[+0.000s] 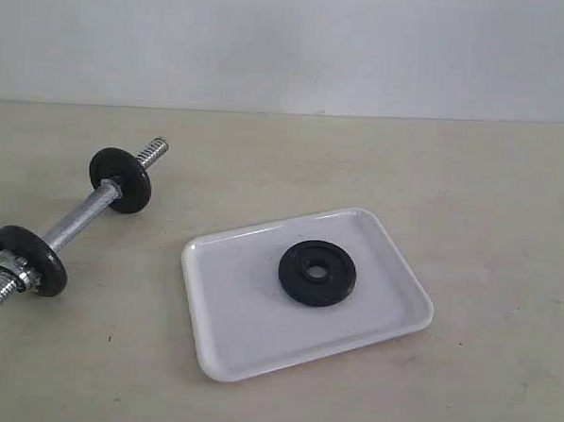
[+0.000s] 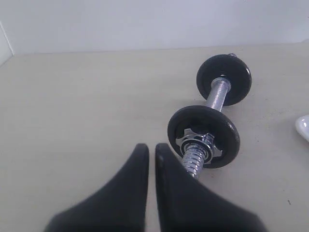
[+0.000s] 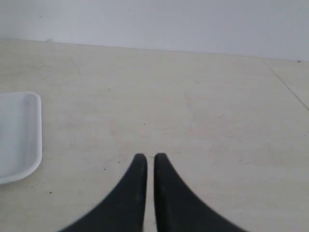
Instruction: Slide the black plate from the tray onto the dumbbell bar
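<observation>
Now noting black plate (image 1: 317, 273) lying flat on white tray (image 1: 221, 333): matte, raised rim, round centre hole. Logging left tool (image 2: 151, 151) and right tool (image 3: 150, 159) closed, empty.

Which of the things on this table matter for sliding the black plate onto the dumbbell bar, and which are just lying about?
For the job:
black plate, flat in the tray
dumbbell bar

Just lying about:
nothing loose
only the two discs already mounted on the bar, and the table
</observation>
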Available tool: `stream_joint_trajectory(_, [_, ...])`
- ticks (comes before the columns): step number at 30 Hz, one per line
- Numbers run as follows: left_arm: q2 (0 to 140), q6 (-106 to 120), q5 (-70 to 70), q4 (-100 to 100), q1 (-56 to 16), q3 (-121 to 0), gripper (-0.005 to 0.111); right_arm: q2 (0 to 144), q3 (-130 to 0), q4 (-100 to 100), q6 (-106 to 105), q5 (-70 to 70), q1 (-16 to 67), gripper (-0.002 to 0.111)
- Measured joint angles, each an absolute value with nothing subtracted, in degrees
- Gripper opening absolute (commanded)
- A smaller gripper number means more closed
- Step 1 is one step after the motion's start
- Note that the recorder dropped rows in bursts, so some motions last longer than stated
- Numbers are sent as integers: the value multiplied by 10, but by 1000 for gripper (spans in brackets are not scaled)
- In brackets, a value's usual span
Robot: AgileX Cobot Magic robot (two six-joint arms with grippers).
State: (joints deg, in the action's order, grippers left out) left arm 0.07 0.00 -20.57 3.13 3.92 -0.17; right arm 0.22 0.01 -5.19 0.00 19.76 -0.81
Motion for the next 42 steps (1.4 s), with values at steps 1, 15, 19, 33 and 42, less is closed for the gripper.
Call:
stream_joint_trajectory(1, [1, 0, -206, 31, 39, -2, 4, 2, 0, -52, 0, 198, -8, 4])
stream_joint_trajectory(15, [1, 0, -206, 31, 39, -2, 4, 2, 0, -52, 0, 198, -8, 4])
stream_joint_trajectory(19, [1, 0, -206, 31, 39, -2, 4, 2, 0, -52, 0, 198, -8, 4])
stream_joint_trajectory(33, [1, 0, -83, 52, 39, -2, 4, 2, 0, -52, 0, 198, -8, 4])
stream_joint_trajectory(42, [1, 0, 110, 52, 39, -2, 4, 2, 0, -52, 0, 198, -8, 4])
